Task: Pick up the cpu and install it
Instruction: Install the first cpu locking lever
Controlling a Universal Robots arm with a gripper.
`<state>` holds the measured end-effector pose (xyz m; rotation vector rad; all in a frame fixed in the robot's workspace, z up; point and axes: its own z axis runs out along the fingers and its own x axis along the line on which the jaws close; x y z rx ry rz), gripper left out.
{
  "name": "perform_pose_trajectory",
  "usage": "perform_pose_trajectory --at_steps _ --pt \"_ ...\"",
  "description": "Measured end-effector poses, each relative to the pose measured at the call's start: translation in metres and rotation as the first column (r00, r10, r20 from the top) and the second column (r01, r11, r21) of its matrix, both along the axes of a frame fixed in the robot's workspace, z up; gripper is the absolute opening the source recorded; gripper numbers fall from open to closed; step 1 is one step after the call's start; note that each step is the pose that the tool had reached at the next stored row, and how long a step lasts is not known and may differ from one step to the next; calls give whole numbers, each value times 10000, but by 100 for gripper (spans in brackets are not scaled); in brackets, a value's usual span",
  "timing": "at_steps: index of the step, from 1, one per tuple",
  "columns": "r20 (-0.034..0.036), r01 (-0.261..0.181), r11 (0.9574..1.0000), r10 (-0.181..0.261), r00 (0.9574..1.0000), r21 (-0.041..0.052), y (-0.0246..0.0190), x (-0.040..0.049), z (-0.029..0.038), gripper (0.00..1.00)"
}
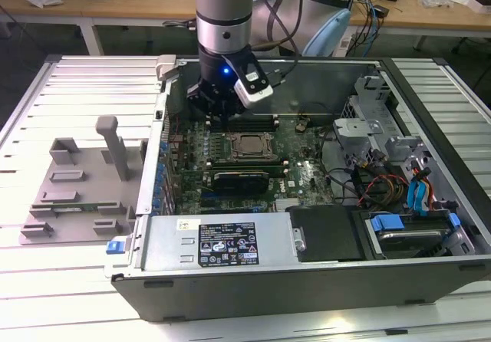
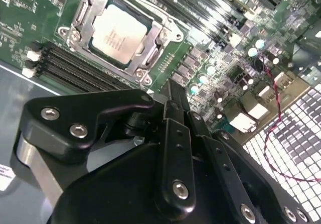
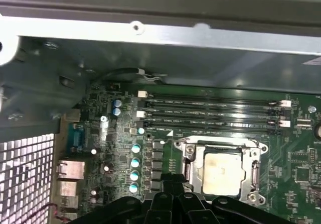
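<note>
First wrist view: cpu [image 3: 220,173] seemingly seated in socket frame [image 3: 255,170], claw [image 3: 173,181] hiding its edge.

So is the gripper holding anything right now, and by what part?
Nothing seen held: the cpu lies in its socket, apart from the gripper.

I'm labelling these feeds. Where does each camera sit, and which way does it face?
Exterior view: off the arm, looking down into the open computer case; arm and gripper show.
First wrist view: on the wrist, facing motherboard and case wall; gripper shows.
Second wrist view: on the wrist, facing the motherboard; gripper shows.
Both wrist views share the cpu in its socket.
</note>
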<state>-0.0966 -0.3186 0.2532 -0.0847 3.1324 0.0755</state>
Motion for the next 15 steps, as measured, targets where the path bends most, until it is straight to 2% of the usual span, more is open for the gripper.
perform_pose_trajectory --at_steps 1,3,4,5,6,8,10,12,14,15 --pt "0 0 10000 0 10000 10 0 -16 0 11" --pt "0 0 10000 0 10000 99 -2 -55 -1 11" --pt "1 -3 9999 2 10000 171 -2 -59 -2 11" --pt "1 0 9995 0 10000 306 -3 -66 -3 11" --pt "1 2 9994 -2 10000 353 -4 -70 -3 11" --pt "0 0 9992 0 10000 398 -5 -95 -4 11" --pt "1 0 9987 0 10000 503 -8 -121 -5 11" --pt "0 -1 9985 1 10000 544 -8 -133 -6 11" --pt "1 -2 9979 1 10000 649 -9 -137 -6 11" --pt "0 0 9964 0 10000 852 -9 -138 -6 11"
